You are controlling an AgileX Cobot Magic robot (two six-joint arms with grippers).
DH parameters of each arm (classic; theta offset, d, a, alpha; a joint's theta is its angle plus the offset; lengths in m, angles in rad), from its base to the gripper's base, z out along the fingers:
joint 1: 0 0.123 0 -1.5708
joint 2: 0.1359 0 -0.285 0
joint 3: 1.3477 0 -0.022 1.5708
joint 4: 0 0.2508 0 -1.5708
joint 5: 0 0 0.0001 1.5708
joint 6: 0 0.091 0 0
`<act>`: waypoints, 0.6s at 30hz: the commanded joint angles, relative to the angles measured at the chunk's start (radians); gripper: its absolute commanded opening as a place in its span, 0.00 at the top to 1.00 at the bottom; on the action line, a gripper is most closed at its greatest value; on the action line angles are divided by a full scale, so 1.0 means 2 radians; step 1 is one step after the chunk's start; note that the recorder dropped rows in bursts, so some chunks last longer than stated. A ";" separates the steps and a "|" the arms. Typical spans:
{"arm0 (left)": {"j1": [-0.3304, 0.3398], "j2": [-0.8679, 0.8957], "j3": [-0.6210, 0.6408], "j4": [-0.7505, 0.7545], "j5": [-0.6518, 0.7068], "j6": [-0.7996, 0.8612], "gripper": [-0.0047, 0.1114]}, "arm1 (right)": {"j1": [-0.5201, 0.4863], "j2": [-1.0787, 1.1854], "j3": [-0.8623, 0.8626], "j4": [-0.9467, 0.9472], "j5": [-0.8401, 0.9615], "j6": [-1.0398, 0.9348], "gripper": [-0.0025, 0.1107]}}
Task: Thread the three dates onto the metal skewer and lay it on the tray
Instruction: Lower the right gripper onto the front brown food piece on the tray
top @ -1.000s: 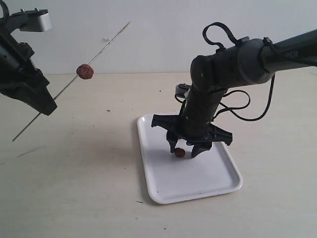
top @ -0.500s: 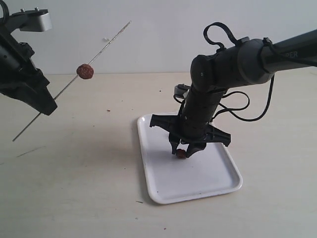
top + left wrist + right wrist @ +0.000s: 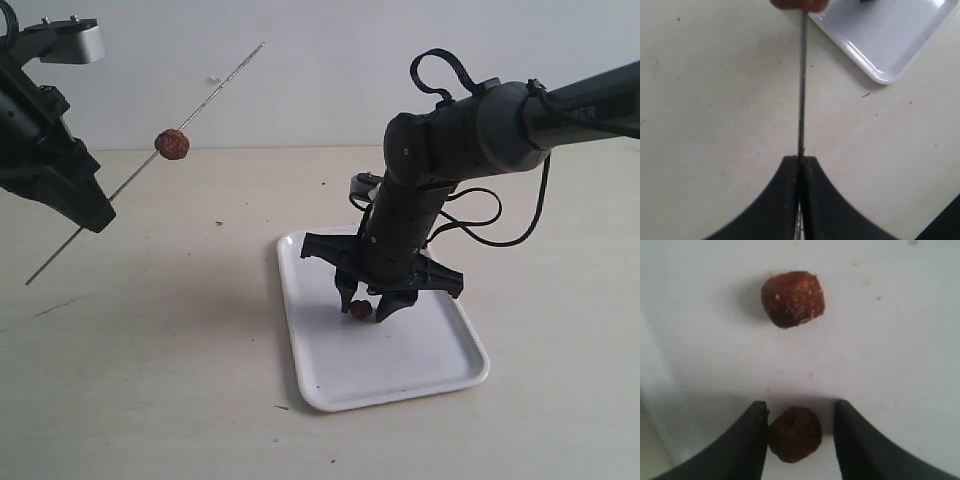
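Where the L arm comes in at the far left of the exterior view, the left gripper [image 3: 98, 212] has its jaws shut tight on the skewer [image 3: 215, 91]. L wrist cam shows both fingers pressed together w/ the rod running straight out from between them. The skewer slants up & to the right in the air above the table [image 3: 150, 380], a shorter length sticking out below the grip. One threaded date [image 3: 171, 144] sits on the rod, approx. midway between gripper & upper tip.

Further right, the tray [image 3: 430, 355] lies flat on the table, well apart from the skewer. Over the tray's left half the right gripper [image 3: 366, 305] points down, jaws apart, tips low by the tray surface. A loose date [image 3: 795, 434] lies on the tray between the fingers: it touches one finger, w/ a clear gap to the other, so not clamped. The third date [image 3: 792, 299] lies on the tray near, beyond the fingertips, free of the gripper. It shows in the R wrist cam only; can't make it out in the exterior view.
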 commanded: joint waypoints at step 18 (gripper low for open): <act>0.000 -0.004 0.000 -0.006 -0.006 0.007 0.96 | 0.000 -0.006 -0.001 -0.005 0.017 -0.006 0.79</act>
